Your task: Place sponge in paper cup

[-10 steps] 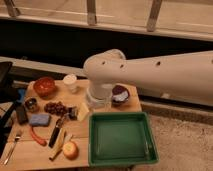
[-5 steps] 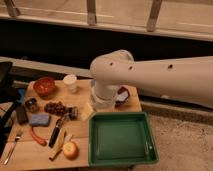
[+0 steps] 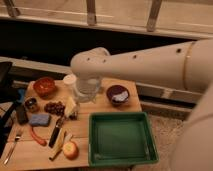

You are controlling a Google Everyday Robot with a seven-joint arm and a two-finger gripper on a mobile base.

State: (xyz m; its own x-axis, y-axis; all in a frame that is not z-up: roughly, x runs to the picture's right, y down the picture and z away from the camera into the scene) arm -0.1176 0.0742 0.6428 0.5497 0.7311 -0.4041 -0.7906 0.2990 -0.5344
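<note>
The tool (image 3: 87,89) is held open and empty, upper centre, beside the white paper cup (image 3: 70,80); the flat blue sponge (image 3: 39,119) is left ungrasped, lower left.

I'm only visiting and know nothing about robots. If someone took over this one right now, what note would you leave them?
Gripper: open, holding nothing, hanging over the back of the table right beside the paper cup.
Sponge: lying flat on the table toward the view's left, well apart from the gripper.
Paper cup: upright.
Done: nothing yet.
Left: grasp the sponge, carry it over and drop it in the cup.
</note>
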